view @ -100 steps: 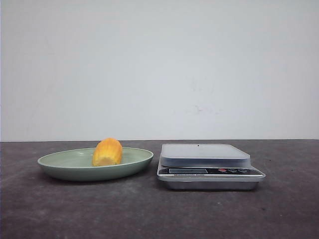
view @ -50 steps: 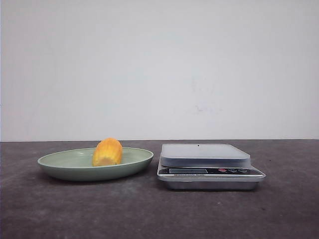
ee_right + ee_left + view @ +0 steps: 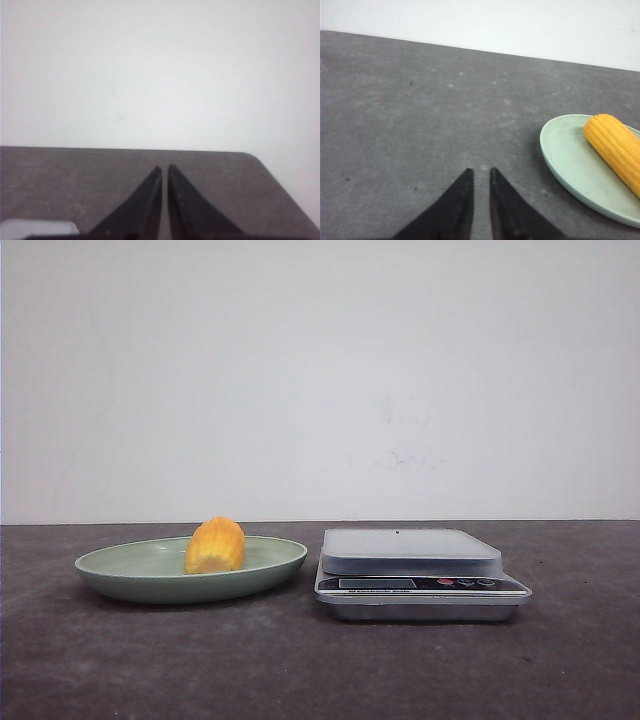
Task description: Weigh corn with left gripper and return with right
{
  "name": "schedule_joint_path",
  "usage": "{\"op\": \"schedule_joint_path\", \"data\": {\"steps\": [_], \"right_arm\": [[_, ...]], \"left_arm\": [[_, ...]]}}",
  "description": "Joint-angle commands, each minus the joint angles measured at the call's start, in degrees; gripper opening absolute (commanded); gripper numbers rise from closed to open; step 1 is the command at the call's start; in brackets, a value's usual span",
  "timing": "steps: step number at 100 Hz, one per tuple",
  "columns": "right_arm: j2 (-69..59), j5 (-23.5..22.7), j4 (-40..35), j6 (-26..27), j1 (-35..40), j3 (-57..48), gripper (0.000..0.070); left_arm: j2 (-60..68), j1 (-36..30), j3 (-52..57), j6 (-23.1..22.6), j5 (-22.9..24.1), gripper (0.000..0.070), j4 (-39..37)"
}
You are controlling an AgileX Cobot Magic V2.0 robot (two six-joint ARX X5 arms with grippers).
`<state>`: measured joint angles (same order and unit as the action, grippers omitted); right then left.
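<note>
Front view: the corn was left on the plate beside the scale, unweighed; both the left tool and the right tool were held nearly together, empty.

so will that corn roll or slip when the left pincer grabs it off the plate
Probably some of both. The corn is a rounded cob lying on its side, so a nudge could roll it across the shallow plate. Its ribbed kernel rows should give some grip. It looks stiff, unlikely to flex.

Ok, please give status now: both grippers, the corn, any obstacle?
Left gripper shut, empty. Right gripper shut, empty. Corn on green plate, scale bare. No obstacle seen.
</note>
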<state>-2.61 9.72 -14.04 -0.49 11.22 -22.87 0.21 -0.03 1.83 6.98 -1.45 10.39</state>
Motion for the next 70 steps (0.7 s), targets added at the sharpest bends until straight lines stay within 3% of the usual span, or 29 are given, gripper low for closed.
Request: {"op": "schedule_joint_path", "data": {"steps": [1, 26, 70], "right_arm": [[1.16, -2.10, 0.96, 0.28, -2.29, 4.76, 0.0015], [2.36, -2.67, 2.25, 2.01, -8.48, 15.61, 0.0015], [2.38, -4.35, 4.28, 1.31, -8.83, 22.12, 0.0015]], "left_arm": [[-0.02, 0.02, -0.59, -0.42, -0.04, 0.0017, -0.33], [-0.02, 0.02, -0.59, -0.44, -0.04, 0.0017, -0.33], [-0.02, 0.02, -0.59, -0.42, -0.07, 0.0017, -0.33]]}}
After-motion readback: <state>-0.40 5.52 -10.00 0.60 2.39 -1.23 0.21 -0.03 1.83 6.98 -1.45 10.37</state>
